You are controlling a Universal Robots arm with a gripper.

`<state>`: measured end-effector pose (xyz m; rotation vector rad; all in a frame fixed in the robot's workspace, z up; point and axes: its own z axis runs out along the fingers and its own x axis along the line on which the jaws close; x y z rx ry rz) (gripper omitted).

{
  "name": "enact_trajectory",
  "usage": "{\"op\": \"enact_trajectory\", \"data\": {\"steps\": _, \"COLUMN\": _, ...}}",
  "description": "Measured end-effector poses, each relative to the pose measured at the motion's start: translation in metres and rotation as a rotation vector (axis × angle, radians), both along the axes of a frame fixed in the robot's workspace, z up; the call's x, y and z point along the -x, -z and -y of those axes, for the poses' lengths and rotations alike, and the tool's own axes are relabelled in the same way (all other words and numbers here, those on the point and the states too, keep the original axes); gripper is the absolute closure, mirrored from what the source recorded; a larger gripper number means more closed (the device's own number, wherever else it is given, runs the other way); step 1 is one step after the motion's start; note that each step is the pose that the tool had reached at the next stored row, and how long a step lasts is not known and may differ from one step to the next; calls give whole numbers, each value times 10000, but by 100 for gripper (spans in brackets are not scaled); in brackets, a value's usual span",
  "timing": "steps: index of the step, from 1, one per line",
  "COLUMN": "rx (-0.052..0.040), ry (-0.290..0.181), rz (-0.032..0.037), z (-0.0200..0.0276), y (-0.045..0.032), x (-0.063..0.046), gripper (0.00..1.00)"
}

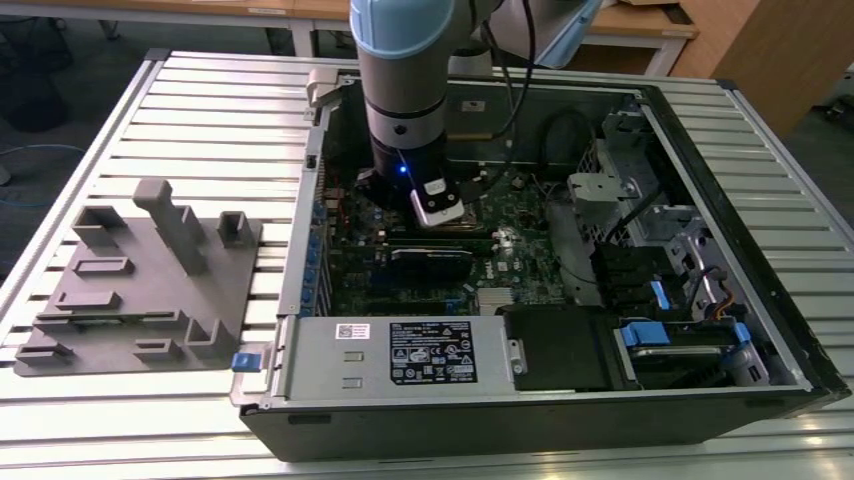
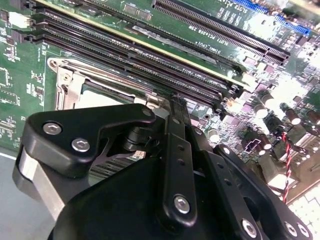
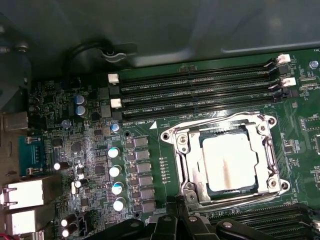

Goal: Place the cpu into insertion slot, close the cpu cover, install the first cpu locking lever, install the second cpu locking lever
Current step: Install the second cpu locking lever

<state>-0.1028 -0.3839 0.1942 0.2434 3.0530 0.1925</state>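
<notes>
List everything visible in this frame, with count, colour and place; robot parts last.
cpu: one, silvery-grey, seated in the insertion slot.
cpu cover: one, silvery metal frame, lying around the cpu.
insertion slot: one, dark, on the green motherboard, beside the long black slots.
motherboard: one, green, inside the computer case.
computer case: one, black, open, on the slatted table.
fixture block: one, grey, at the exterior view's left on the table.
table: one, silvery, slatted.
arm: one, grey and light blue, reaching into the case.
end effector: one, black, beside the socket.
</notes>
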Motion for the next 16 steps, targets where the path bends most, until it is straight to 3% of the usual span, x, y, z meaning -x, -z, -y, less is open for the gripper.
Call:
{"op": "enact_trajectory", "data": {"steps": 6, "rx": -1, "ry": 2, "rz": 0, "z": 0, "y": -67, "x": 1, "gripper": 89}}
{"op": "enact_trajectory", "data": {"steps": 16, "rx": 0, "ry": 2, "rz": 0, "z": 0, "y": -337, "x": 1, "gripper": 89}}
